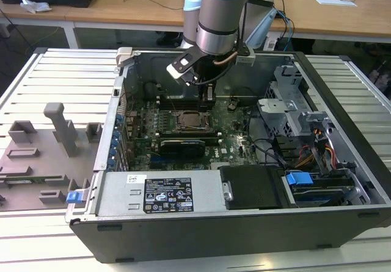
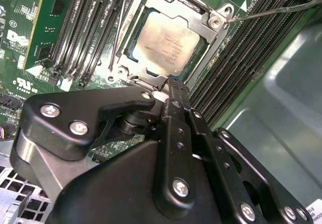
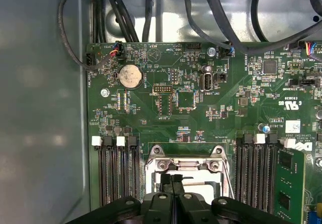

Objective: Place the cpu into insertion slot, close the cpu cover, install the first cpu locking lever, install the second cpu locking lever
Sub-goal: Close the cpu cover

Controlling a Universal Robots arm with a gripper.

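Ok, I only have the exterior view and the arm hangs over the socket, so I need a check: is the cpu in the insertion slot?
Observer: Yes. In the second wrist view the cpu sits in the insertion slot, pale top up.
Operator: Is the cover down?
Observer: The cpu cover lies flat around the cpu there.
Operator: And the gripper?
Observer: In both wrist views the gripper is shut, its tips at the cover's edge.
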